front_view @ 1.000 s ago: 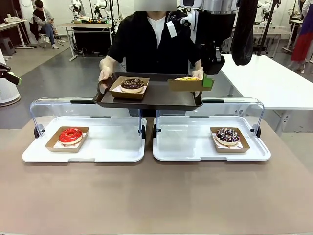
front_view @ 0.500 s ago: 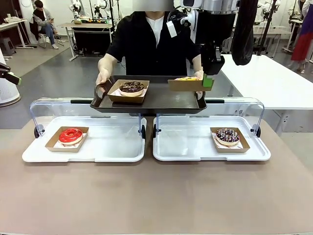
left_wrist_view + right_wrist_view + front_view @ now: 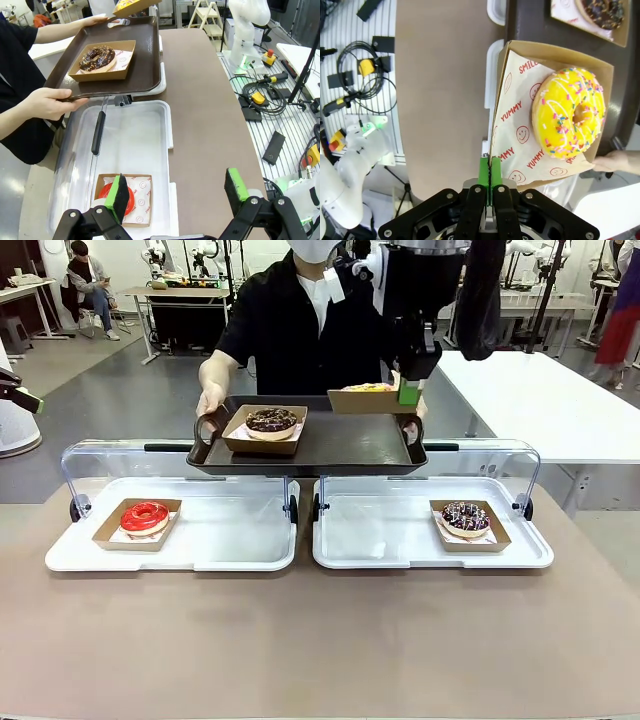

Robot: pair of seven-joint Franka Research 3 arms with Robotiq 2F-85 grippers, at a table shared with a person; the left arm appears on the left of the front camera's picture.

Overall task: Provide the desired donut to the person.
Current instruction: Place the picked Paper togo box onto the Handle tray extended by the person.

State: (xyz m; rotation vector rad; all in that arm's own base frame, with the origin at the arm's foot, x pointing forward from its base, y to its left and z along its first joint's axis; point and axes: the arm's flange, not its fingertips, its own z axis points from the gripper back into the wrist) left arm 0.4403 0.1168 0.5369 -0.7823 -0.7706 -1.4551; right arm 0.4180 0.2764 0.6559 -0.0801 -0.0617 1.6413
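Trays (image 3: 180, 555) rest on brown table (image 3: 320, 640), seemingly lab.

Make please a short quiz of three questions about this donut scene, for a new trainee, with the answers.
1. True or false: the right gripper has its fingers shut on the edge of the yellow donut's box.
2. Which donut lies on the person's brown tray? A red, B chocolate, C white.
3. Fill in: the left gripper hangs open above the ___ donut.

Key: 1 true. 2 B, the chocolate donut. 3 red.
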